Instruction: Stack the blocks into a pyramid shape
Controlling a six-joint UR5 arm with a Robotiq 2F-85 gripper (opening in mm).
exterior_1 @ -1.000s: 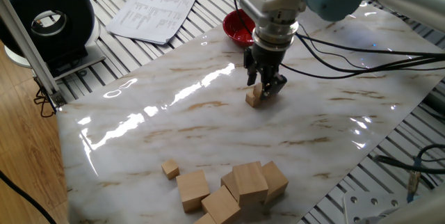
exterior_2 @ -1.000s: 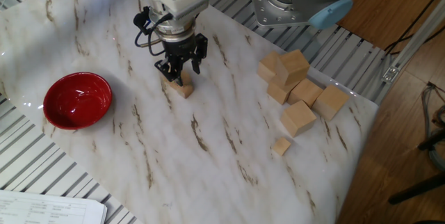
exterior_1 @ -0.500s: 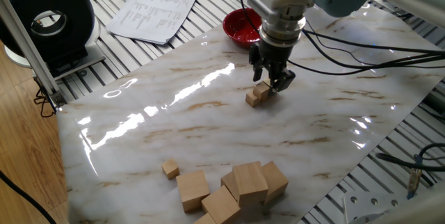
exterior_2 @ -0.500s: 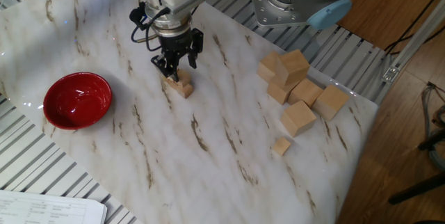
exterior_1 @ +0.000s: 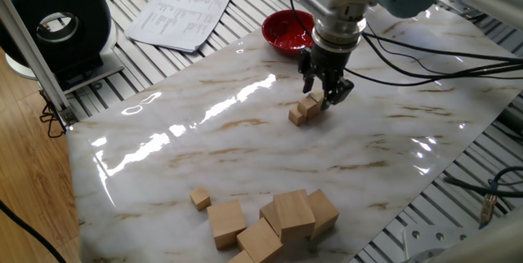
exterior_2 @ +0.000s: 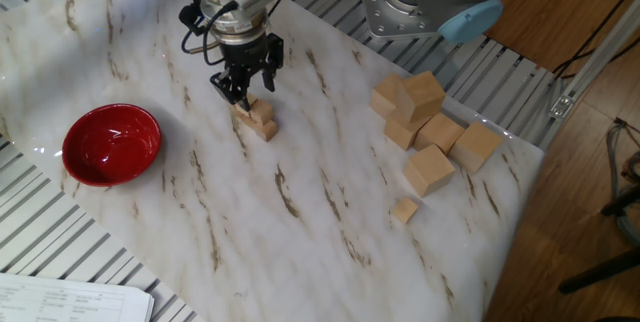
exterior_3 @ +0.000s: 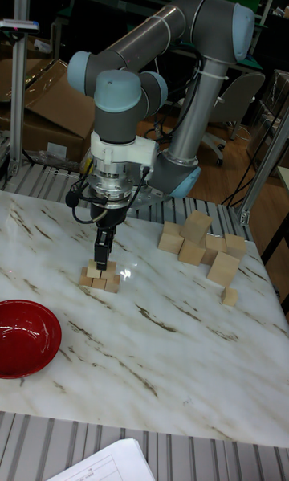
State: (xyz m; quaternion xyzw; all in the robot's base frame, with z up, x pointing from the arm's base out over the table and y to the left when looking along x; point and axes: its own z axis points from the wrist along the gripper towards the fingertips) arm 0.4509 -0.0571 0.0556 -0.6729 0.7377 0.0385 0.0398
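Several small tan blocks form a low two-layer pile (exterior_1: pixel 304 110) (exterior_2: pixel 259 121) (exterior_3: pixel 99 277) on the marble table top (exterior_1: pixel 204 149). My gripper (exterior_1: pixel 325 93) (exterior_2: pixel 241 89) (exterior_3: pixel 102 254) hangs just above the pile's far side. It is open with nothing between its fingers and does not touch the blocks. One more small block (exterior_1: pixel 200 198) (exterior_2: pixel 404 210) (exterior_3: pixel 229 296) lies alone near the table's edge, beside the big cubes.
A heap of much larger wooden cubes (exterior_1: pixel 274 218) (exterior_2: pixel 428 122) (exterior_3: pixel 199 242) sits at one end of the table. A red bowl (exterior_1: pixel 284 31) (exterior_2: pixel 112 142) (exterior_3: pixel 24 338) stands near the opposite edge. Papers (exterior_1: pixel 181 10) and a black reel (exterior_1: pixel 57 22) lie off the table.
My gripper has let go of a small block on the pile and drifted slightly toward the red bowl. The block stays on the pile.
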